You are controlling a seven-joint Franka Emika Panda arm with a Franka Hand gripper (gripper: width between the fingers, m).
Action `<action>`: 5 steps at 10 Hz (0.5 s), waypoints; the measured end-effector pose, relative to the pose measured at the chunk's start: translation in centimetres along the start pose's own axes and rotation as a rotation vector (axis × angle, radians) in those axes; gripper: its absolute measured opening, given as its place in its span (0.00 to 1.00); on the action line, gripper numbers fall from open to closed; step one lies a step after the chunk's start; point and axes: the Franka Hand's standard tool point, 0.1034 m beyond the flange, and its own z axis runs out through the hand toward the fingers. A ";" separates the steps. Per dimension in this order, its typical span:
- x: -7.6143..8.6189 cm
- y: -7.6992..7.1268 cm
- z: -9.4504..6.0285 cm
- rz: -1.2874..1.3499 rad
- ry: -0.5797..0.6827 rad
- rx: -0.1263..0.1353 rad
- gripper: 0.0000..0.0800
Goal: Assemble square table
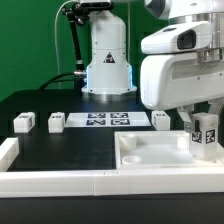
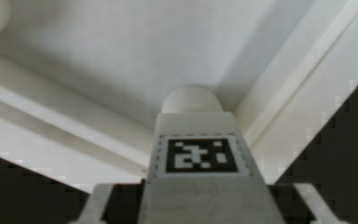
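You see the jaws pinching a tagged leg (image 1: 204, 130) (held upright) at the white slab's (image 1: 150, 155) corner

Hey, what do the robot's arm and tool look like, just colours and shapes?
The arm is glossy white with rounded, bulky shells and dark seams. Its base glows blue, with black cables beside it. The tool has grey fingers.

White arm (image 1: 178, 70) at the exterior view's right, hand (image 1: 204, 122) pointing down, clamped on a leg (image 1: 205, 133)
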 end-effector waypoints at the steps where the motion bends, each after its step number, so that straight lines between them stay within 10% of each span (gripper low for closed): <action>1: 0.0 0.0 0.0 0.044 0.000 0.000 0.36; 5: -0.1 -0.5 0.2 0.559 0.044 0.006 0.36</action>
